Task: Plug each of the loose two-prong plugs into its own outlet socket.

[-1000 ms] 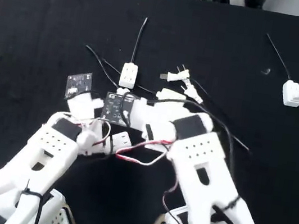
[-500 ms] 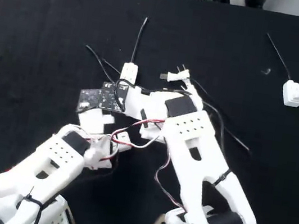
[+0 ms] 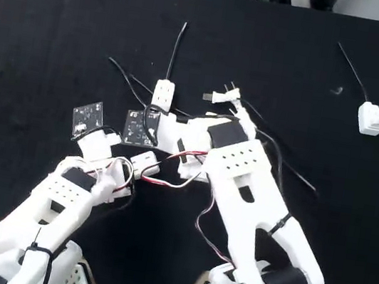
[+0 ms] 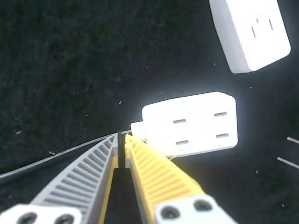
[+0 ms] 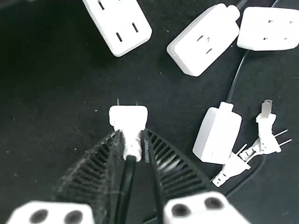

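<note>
My right gripper (image 5: 130, 140) is shut on a white two-prong plug (image 5: 128, 118), with its black cord running back between the fingers. The prongs point at a white outlet block (image 5: 119, 22) a short way ahead; that block (image 3: 163, 94) lies on the black table (image 3: 40, 39) just beyond the right arm. My left gripper (image 4: 121, 139) is shut on the thin black cord (image 4: 51, 157) where it leaves a four-slot outlet block (image 4: 192, 123). A second outlet (image 4: 250, 32) lies farther off. Loose plugs (image 3: 224, 96) rest at the table's middle back.
Two more outlet blocks (image 5: 203, 39) (image 5: 268, 28), a white adapter (image 5: 217, 133) and tangled two-prong plugs (image 5: 266, 126) lie beside my right gripper. Another white plug block (image 3: 371, 118) with a black cord sits far right. Black cords cross the centre under both arms.
The right arm stretched forward with its plug toward the far outlet, then held still. The left arm swung right and back left, dragging its outlet block slightly away from the arms' bases.
</note>
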Controlling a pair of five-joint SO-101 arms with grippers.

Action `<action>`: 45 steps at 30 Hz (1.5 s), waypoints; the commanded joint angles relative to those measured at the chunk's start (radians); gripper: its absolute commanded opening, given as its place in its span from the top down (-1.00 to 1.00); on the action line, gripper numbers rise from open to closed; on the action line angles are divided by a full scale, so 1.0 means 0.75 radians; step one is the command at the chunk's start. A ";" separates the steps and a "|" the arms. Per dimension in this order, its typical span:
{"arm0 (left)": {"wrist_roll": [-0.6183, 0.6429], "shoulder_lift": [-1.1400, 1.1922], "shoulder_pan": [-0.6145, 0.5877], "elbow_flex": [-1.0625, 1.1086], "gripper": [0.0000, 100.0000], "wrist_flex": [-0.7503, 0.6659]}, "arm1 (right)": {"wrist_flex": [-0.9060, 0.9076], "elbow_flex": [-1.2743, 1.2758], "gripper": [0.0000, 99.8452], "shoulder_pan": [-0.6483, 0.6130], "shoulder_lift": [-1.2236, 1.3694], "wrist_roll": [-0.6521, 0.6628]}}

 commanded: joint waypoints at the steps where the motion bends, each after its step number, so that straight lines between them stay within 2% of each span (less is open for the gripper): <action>1: -0.018 -0.029 -0.017 -0.060 0.94 0.063 | -0.008 -0.073 0.98 -0.010 -0.003 0.020; 5: -0.104 -0.076 -0.079 -0.238 0.94 0.252 | -0.004 -0.066 0.98 0.008 -0.007 0.020; 7: -0.076 -0.092 -0.116 -0.277 0.93 0.241 | -0.006 -0.069 0.98 0.029 -0.007 0.020; 10: -0.016 -0.096 -0.144 -0.240 0.93 0.090 | -0.004 -0.071 0.98 0.072 -0.007 0.020; 14: 0.043 -0.063 -0.142 -0.124 0.92 -0.243 | -0.004 -0.071 0.98 0.119 -0.007 0.023; 17: 0.115 0.035 -0.142 -0.099 0.75 -0.350 | -0.002 -0.071 0.98 0.129 -0.007 0.023; 20: 0.166 0.174 -0.138 -0.148 0.61 -0.295 | 0.027 -0.077 0.98 0.125 -0.009 0.023; 28: 0.164 0.395 0.130 -0.285 0.77 -0.237 | 0.035 -0.077 0.98 0.129 -0.009 0.023; 33: 0.016 0.401 0.189 -0.283 0.77 -0.237 | 0.035 -0.075 0.98 0.184 -0.009 0.037; 40: -0.004 0.389 0.159 -0.294 0.78 -0.213 | 0.035 -0.066 0.98 0.233 -0.009 0.065; 45: -0.004 0.172 -0.005 -0.296 0.78 0.031 | 0.035 -0.071 0.98 0.221 -0.009 0.059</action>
